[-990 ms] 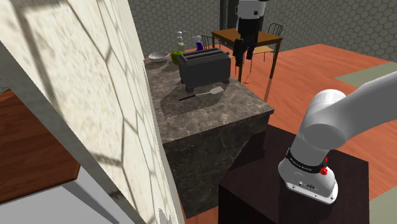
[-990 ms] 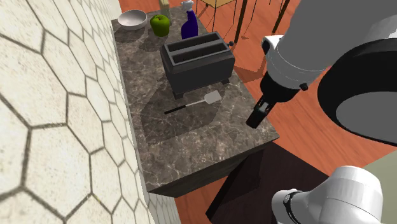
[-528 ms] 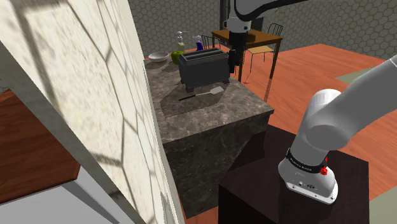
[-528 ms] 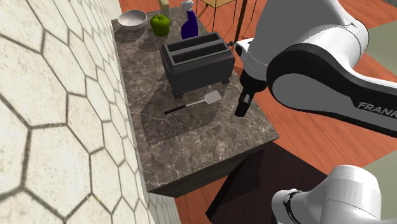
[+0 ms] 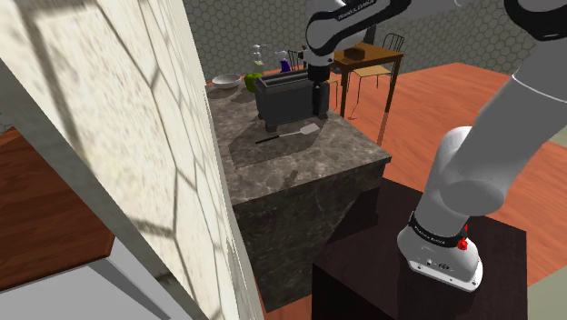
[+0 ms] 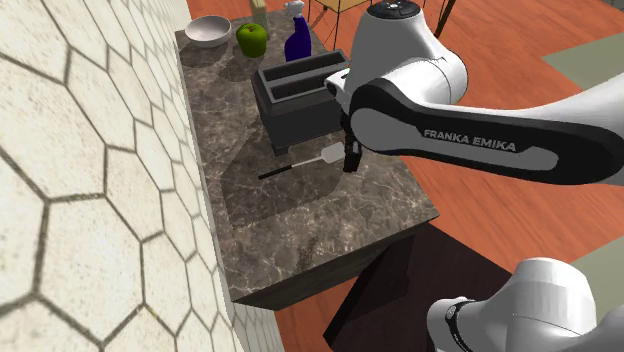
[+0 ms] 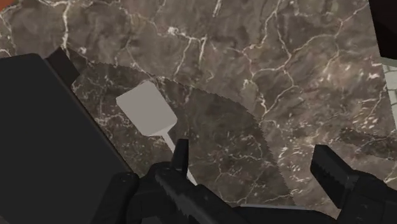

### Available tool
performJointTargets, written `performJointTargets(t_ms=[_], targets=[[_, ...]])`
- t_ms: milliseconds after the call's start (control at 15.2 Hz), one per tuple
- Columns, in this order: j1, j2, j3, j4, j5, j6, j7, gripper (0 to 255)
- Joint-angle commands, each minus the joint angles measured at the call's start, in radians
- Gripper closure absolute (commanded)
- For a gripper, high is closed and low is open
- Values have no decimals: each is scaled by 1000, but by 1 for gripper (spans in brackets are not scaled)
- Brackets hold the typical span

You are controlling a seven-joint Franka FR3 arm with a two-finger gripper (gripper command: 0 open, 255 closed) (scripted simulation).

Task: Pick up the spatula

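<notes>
Shoulder view: one spatula [image 5: 289, 134] lies flat on the marble table [image 5: 300, 173], just in front of one dark toaster [image 5: 289, 98]. The fingers [image 5: 318, 107] hang by the toaster's end. Behind the toaster stand one bowl [image 5: 224, 83], one green apple [image 5: 253, 81] and one blue bottle [image 5: 285, 64].

Second exterior view: the fingers are near the spatula's pale blade, and the arm overhangs the table.

Wrist view: the fingers stand apart, empty. The blade lies ahead of them, and the toaster wall is close beside one finger.
</notes>
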Motion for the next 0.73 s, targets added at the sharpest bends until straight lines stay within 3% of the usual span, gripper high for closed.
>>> performJointTargets(t_ms=[0,330,660], targets=[[18,81,-26,40,33,37,-104,0],[41,289,-49,157,145,106,-346,0],[23,488,-17,299,252,138,-563,0]])
